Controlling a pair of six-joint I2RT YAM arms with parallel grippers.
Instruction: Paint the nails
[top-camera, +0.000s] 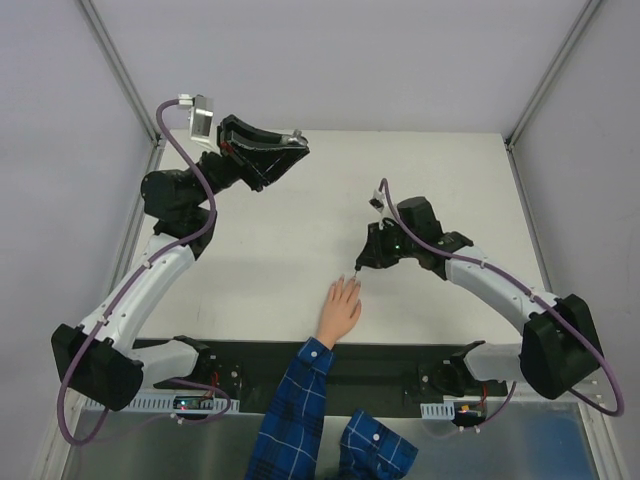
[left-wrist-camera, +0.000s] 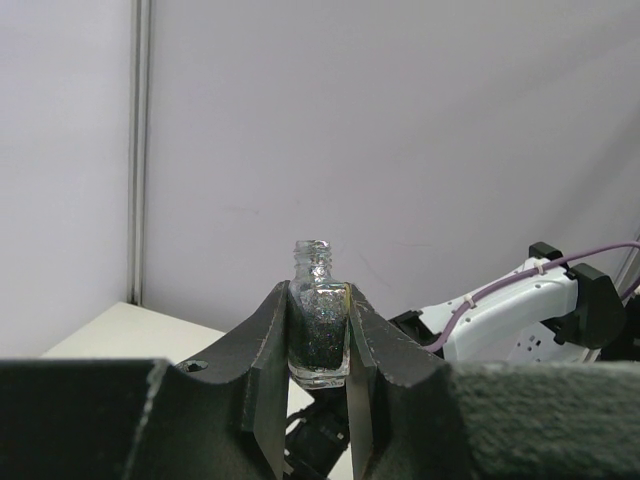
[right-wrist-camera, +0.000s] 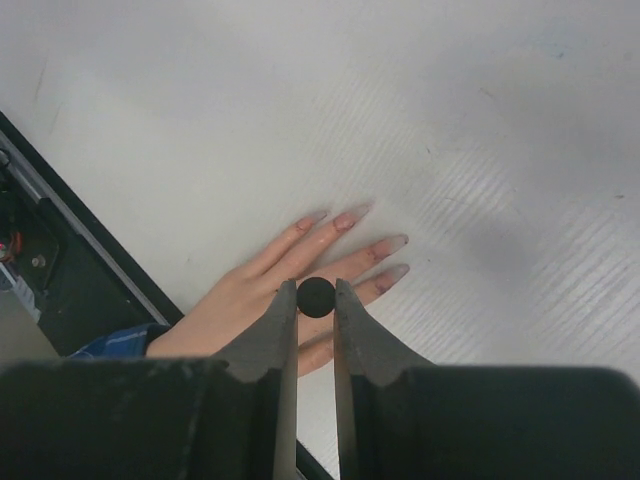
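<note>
While left gripper (left-wrist-camera: 318, 302) clamps bottle (left-wrist-camera: 320, 345) aloft — right gripper (right-wrist-camera: 316, 288), pinching cap (right-wrist-camera: 316, 297), angled down over nails (right-wrist-camera: 397, 241).

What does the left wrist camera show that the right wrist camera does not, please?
Only the left wrist view: the left gripper shut on an open glass bottle of glittery polish, plus part of the white right arm. Only the right wrist view: the right gripper shut on a round black cap over a person's hand lying flat, its nails pale. Both: the pale table and closed jaws holding something.
</note>
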